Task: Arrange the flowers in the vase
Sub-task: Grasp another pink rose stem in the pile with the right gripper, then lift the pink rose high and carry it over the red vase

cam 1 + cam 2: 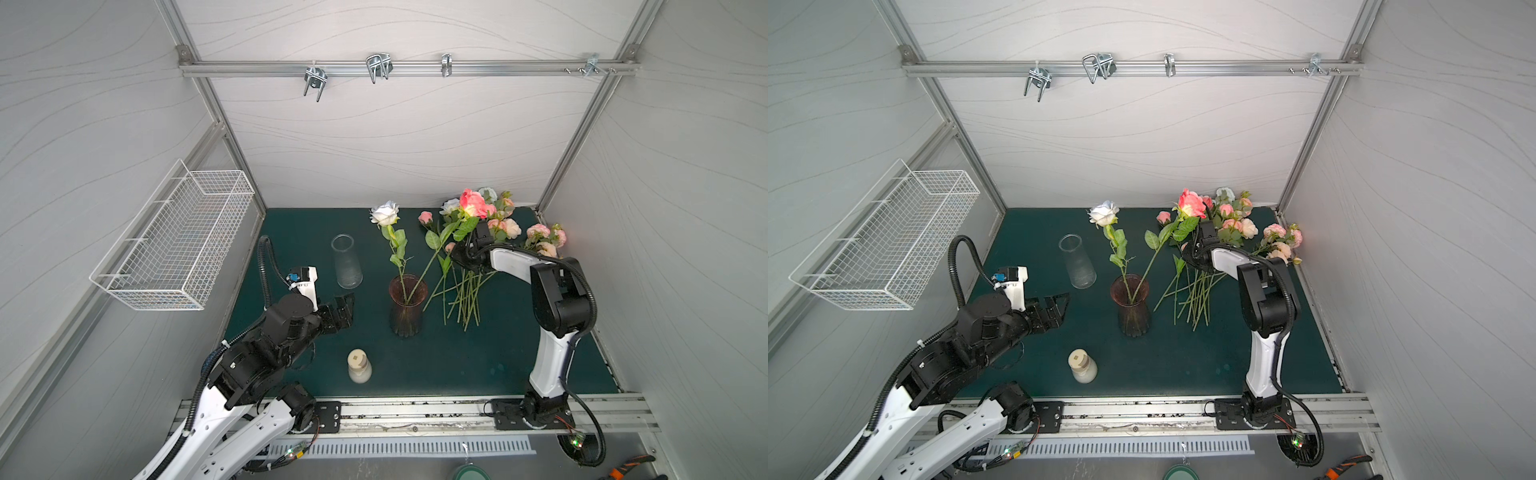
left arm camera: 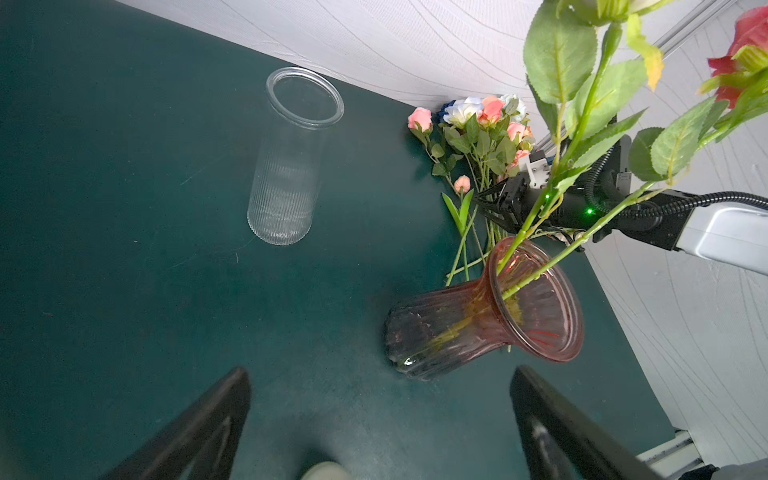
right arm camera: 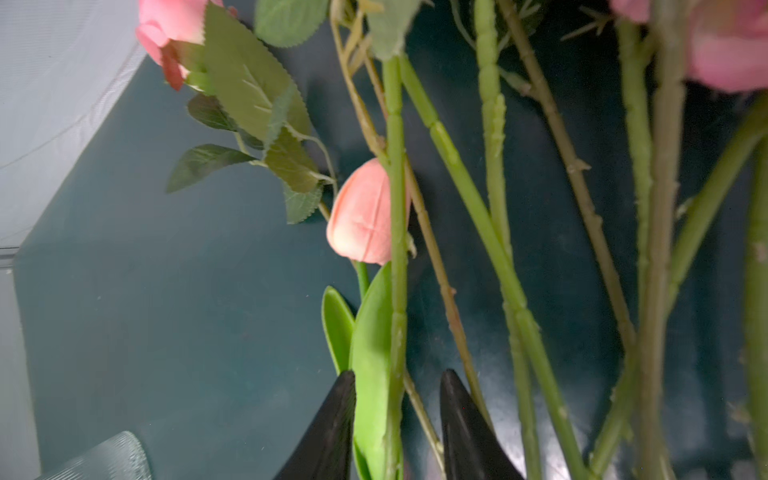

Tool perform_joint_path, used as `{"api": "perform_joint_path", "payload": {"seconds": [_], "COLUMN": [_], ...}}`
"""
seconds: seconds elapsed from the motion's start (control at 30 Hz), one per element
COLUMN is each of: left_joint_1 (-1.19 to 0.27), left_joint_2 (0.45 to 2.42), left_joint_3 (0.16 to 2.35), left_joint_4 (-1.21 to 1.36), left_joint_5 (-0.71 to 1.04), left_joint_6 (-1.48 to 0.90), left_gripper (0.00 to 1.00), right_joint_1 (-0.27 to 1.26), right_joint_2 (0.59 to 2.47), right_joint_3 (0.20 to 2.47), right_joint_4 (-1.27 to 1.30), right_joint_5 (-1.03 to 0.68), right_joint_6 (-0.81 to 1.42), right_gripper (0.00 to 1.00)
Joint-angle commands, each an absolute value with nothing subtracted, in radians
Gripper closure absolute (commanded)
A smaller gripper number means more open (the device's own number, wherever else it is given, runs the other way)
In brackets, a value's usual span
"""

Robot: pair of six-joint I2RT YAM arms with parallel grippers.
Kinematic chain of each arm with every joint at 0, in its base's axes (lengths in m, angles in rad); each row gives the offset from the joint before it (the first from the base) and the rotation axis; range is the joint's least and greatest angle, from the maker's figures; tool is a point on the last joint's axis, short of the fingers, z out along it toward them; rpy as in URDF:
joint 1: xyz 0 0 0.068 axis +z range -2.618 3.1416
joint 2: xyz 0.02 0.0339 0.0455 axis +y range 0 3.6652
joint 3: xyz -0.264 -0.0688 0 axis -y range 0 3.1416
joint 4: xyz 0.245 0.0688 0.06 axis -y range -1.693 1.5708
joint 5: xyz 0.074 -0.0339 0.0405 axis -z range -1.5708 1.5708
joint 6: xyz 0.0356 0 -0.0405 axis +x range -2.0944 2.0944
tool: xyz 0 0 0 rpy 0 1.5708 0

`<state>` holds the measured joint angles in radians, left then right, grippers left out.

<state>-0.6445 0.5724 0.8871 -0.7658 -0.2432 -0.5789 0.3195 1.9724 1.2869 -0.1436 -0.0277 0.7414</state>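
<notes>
White rose (image 1: 385, 213), coral rose (image 1: 473, 203) in pink vase (image 1: 405, 320); other flowers (image 1: 505, 228) heaped beside

A white rose (image 1: 1104, 214) and a coral rose (image 1: 1192, 203) stand in the tinted vase (image 1: 1133, 316); right tool (image 1: 1190, 259) among loose flowers (image 1: 1237, 226)

robot lab cell: aluminium frame (image 1: 407, 68), white wall panels (image 1: 395, 137), green mat (image 1: 457, 357), arms (image 1: 557, 299) on a base rail (image 1: 415, 411)

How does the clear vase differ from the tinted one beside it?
The clear vase is colourless; the tinted vase is reddish brown. The clear vase is nearly straight-walled; the tinted vase narrows at the neck and flares at the rim. The clear vase is empty; the tinted vase holds a white rose and a pink rose. Both are ribbed glass, upright on the green mat.
</notes>
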Motion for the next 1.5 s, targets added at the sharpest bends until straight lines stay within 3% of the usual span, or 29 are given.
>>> {"api": "perform_joint_path", "payload": {"seconds": [0.0, 0.27, 0.53, 0.93, 1.23, 1.33, 1.47], "left_joint_1": [-0.648, -0.648, -0.648, -0.649, -0.649, -0.648, -0.648], "left_joint_2": [0.583, 0.592, 0.589, 0.569, 0.557, 0.553, 0.547], "left_joint_3": [0.884, 0.884, 0.889, 0.912, 0.925, 0.926, 0.930], "left_joint_4": [-0.749, -0.747, -0.745, -0.752, -0.764, -0.764, -0.770], "left_joint_5": [-0.254, -0.252, -0.253, -0.258, -0.269, -0.265, -0.274], "left_joint_6": [-0.569, -0.572, -0.579, -0.586, -0.586, -0.588, -0.586], "left_gripper": [0.01, 0.01, 0.01, 0.01, 0.01, 0.01, 0.01], "right_joint_1": [0.324, 0.324, 0.330, 0.349, 0.348, 0.349, 0.349], "right_joint_2": [2.004, 1.981, 1.802, 1.293, 0.891, 0.814, 0.784], "right_joint_3": [1.318, 1.288, 1.199, 0.938, 0.933, 0.990, 1.068], "right_joint_4": [-0.164, -0.145, -0.108, -0.122, -0.301, -0.335, -0.305], "right_joint_5": [-0.007, 0.020, 0.055, 0.264, 0.400, 0.314, 0.038], "right_joint_6": [0.734, 0.685, 0.622, 0.535, 0.463, 0.435, 0.411], "right_gripper": [0.64, 0.85, 1.00, 1.00, 1.00, 1.00, 1.00]}}
